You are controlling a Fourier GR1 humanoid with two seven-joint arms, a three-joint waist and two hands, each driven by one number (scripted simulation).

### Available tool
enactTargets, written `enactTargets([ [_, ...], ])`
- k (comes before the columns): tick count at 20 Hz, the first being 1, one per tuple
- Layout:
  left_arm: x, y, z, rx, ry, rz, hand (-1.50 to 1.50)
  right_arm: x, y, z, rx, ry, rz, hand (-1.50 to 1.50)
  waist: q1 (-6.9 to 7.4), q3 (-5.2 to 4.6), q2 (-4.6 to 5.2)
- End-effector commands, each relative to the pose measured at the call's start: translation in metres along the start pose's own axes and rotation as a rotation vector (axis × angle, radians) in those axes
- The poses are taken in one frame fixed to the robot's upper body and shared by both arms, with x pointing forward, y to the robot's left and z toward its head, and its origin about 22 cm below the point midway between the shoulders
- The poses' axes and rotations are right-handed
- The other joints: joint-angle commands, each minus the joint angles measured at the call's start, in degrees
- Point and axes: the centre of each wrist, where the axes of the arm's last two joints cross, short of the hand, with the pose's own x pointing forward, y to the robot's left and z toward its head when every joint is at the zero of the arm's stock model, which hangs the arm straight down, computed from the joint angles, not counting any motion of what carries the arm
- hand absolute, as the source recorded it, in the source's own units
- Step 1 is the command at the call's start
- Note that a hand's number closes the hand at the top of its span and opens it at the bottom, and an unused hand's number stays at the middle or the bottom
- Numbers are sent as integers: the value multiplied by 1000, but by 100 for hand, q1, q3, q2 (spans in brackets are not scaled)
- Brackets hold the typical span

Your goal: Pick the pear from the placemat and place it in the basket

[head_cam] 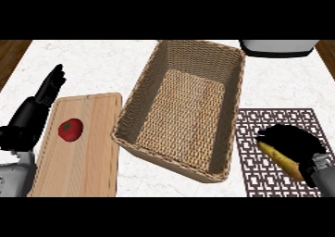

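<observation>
A: Pear (282,162) sits inside the right hand (293,141), fingers curled round it, over the mat (266,121).

B: And the left hand (40,104)?

A: Resting at the left edge, fingers straight, holding nothing.

B: Risk?

A: The basket (129,109) wall is high; I think a low carry could clip the rim.

B: Count?

A: One pear, one basket, one mat, one board (95,139), one tomato (71,129).
</observation>
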Motion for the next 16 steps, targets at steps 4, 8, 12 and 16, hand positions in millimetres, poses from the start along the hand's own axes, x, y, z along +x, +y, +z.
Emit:
enactTargets([
  [4, -11, 1, 4, -4, 1, 9, 0, 7, 27, -17, -1, -45, -50, 150, -4, 8, 5],
  [8, -18, 6, 4, 2, 0, -11, 0, -7, 21, -17, -42, -61, 18, 150, 13, 8, 9],
  [12, 3, -4, 2, 9, 0, 14, 0, -1, 17, -31, -70, -75, 51, 150, 57, 11, 6],
  [16, -9, 4, 2, 28, 16, 0, 0, -25, 53, -6, -144, 312, -347, 150, -213, 19, -15],
])
